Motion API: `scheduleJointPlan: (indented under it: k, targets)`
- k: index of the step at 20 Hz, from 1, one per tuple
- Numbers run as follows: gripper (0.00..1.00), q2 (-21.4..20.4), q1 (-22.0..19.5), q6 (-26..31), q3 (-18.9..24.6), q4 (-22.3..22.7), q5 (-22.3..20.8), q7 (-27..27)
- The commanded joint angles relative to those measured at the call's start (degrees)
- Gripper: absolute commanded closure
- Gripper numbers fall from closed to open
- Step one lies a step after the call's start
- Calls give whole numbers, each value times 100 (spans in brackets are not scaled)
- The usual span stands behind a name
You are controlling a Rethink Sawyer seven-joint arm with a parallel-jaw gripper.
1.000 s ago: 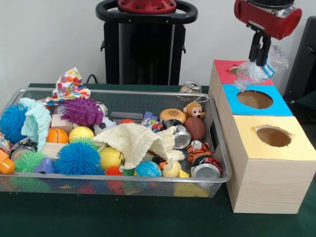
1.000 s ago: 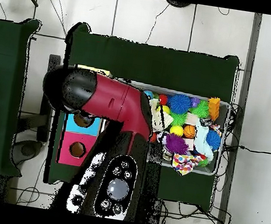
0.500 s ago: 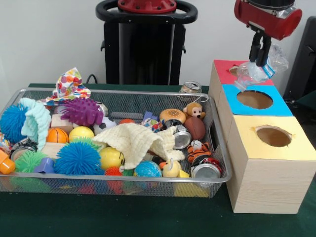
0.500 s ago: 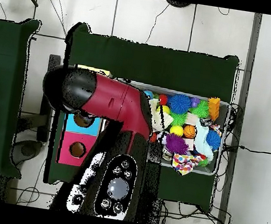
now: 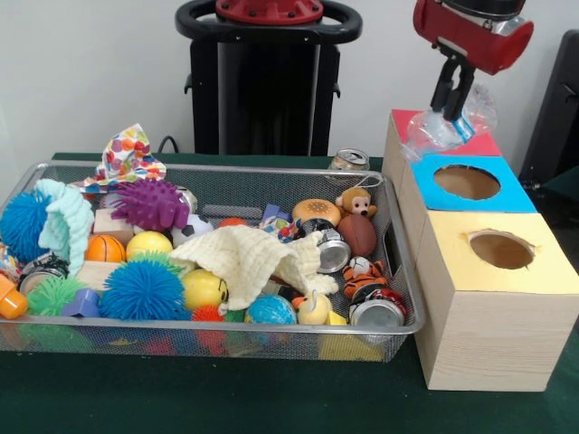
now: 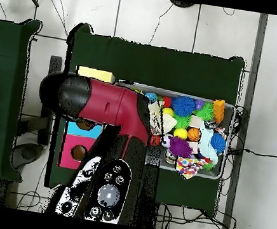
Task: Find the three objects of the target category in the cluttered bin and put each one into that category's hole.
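In the front view my gripper (image 5: 450, 112) hangs above the red box top (image 5: 479, 145), shut on a crumpled clear plastic bottle (image 5: 436, 131). The bottle hides the red box's hole and dangles near the edge of the blue box (image 5: 516, 193), whose hole (image 5: 467, 182) is open. The yellow-topped box (image 5: 543, 271) stands nearest, its hole (image 5: 500, 250) open too. Metal cans lie in the wire bin (image 5: 226, 331) at its right end: one (image 5: 378, 312) at the front, one (image 5: 333, 254) in the middle. In the overhead view the arm's red and black head (image 6: 89, 98) covers the gripper.
The bin holds spiky balls, a cream cloth (image 5: 249, 258), a plush monkey (image 5: 358, 202), small balls and a toy tiger. Another can (image 5: 348, 160) sits behind the bin's far rim. A patterned cloth (image 5: 129, 155) hangs over the far left rim.
My gripper has shifted left with the plastic bottle, from over the red-blue border to over the red top. The bin's contents have not moved.
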Motion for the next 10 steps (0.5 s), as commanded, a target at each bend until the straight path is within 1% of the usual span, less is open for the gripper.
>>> scheduleJointPlan:
  k: [1, 4, 5, 9, 10]
  targets:
    - [100, 86, 48, 106, 58, 37, -480, 358]
    - [100, 64, -15, 30, 171, 102, -433, 299]
    - [100, 40, -52, -75, 227, 203, -375, 294]
    - [100, 150, -4, -106, 320, 118, -204, 561]
    - [100, 197, 13, -194, 358, 116, -133, 652]
